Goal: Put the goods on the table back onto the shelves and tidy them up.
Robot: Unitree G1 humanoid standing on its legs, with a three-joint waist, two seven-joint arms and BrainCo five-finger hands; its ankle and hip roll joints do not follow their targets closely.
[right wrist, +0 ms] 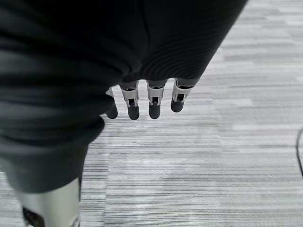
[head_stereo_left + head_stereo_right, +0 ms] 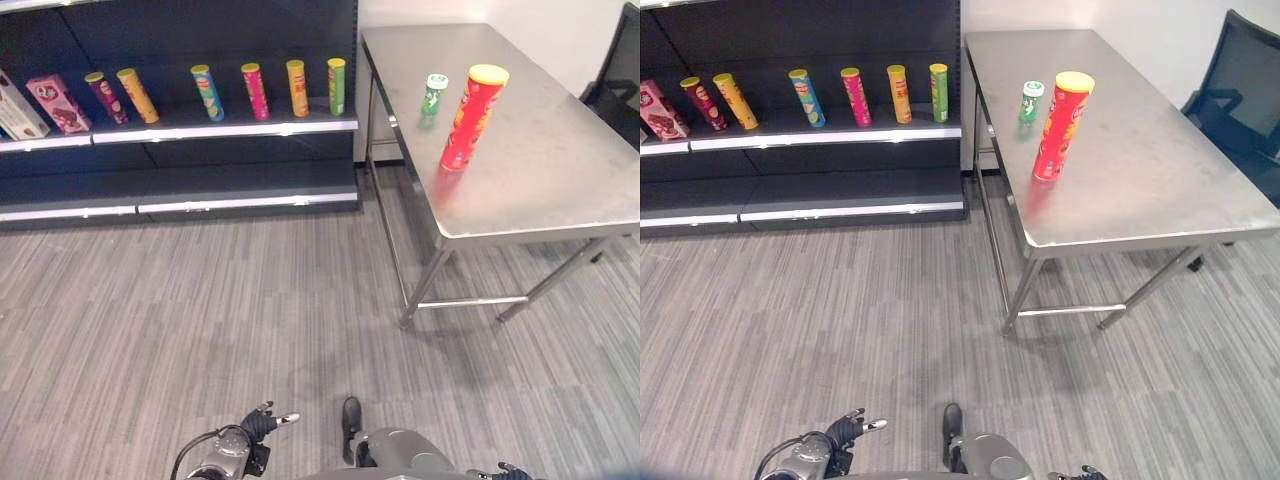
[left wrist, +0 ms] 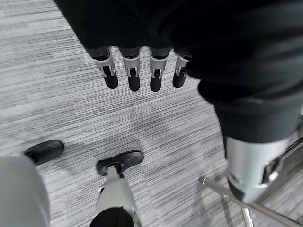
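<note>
Worktop (image 2: 560, 190): tall red can (image 2: 471, 118) and small green can (image 2: 433, 95), upright, near each other. Shelf (image 2: 230, 128): six cans standing. Left hand (image 3: 132, 71), right hand (image 1: 142, 101): fingers relaxed, empty, hanging low. Advice: approach worktop; grasp red can mid-body, keep upright.

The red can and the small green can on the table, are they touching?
Apart. The right eye view shows bare table between the red can and the green can.
</note>
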